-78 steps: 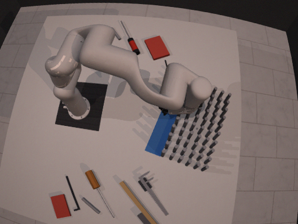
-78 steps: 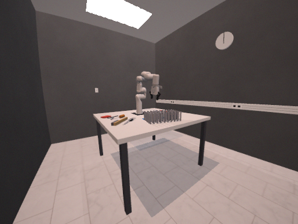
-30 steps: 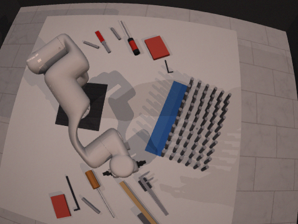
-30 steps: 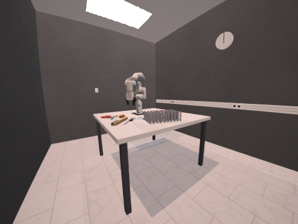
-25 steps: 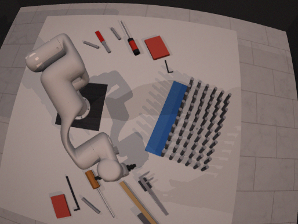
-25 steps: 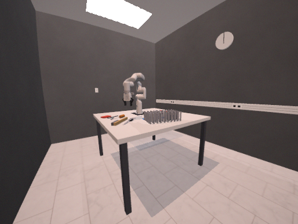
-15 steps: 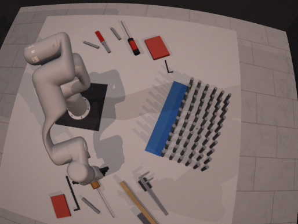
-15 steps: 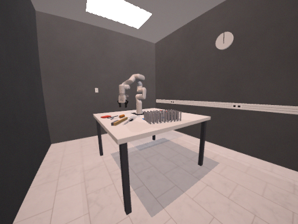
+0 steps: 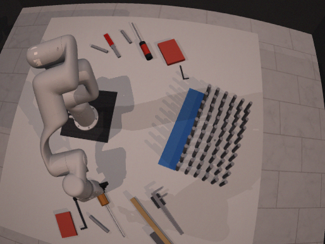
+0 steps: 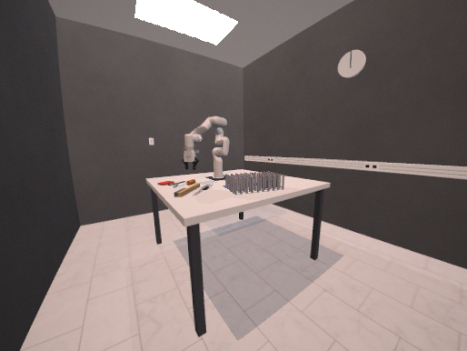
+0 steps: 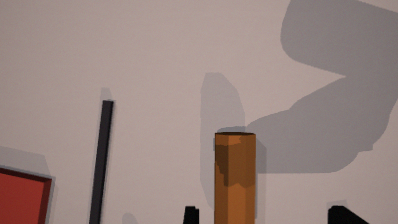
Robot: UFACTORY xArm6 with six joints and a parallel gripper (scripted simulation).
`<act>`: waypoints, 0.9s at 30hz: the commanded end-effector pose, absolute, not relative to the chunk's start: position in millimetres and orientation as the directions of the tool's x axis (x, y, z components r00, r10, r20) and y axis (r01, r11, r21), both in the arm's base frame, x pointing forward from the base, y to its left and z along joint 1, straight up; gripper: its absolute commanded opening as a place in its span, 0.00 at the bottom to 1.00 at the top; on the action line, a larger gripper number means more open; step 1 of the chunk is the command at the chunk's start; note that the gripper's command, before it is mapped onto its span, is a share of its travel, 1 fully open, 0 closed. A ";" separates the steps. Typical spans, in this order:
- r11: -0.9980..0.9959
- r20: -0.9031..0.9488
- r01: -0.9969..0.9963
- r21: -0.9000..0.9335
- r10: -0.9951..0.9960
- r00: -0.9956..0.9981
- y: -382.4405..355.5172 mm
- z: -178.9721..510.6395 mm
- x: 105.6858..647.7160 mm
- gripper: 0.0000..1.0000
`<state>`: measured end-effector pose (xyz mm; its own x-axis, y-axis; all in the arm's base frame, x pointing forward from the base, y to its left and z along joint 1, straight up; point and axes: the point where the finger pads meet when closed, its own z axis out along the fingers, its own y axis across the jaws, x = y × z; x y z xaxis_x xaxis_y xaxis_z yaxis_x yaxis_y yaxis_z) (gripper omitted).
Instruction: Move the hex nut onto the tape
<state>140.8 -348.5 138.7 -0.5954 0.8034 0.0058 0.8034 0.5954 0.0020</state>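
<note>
The hook pick lies near the table's front left, with its orange-brown handle and a thin grey shaft pointing away from it. My gripper hangs above the handle, well clear of the table. In the wrist view the handle stands between the two black fingertips, nearer the left one. The fingers are open and touch nothing. The blue tape strip lies along the left side of the grid of dark spacers. The hex nut shows as a small dot deep among the spacers.
Beside the pick lie a black L-shaped key, a red block, a grey rod, a wooden ruler and a caliper. At the far edge are a red block, a screwdriver and small tools.
</note>
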 end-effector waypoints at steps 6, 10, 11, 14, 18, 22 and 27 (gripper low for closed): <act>0.595 0.002 0.804 0.001 0.804 -0.595 -349.9 132.3 141.0 0.65; 0.595 0.002 0.804 0.001 0.804 -0.595 -350.1 123.5 140.9 0.65; 0.595 0.002 0.804 0.001 0.804 -0.595 -350.2 120.0 140.8 0.65; 0.595 0.002 0.804 0.001 0.804 -0.595 -350.4 108.6 140.7 0.65; 0.595 0.002 0.804 0.001 0.804 -0.595 -350.7 93.8 140.5 0.65; 0.595 0.002 0.804 0.001 0.804 -0.595 -350.9 83.1 140.3 0.65; 0.595 0.002 0.804 0.001 0.804 -0.595 -350.9 78.9 140.3 0.65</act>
<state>139.8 -349.6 81.0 -0.5953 0.8035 0.0058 0.8035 0.5953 0.0022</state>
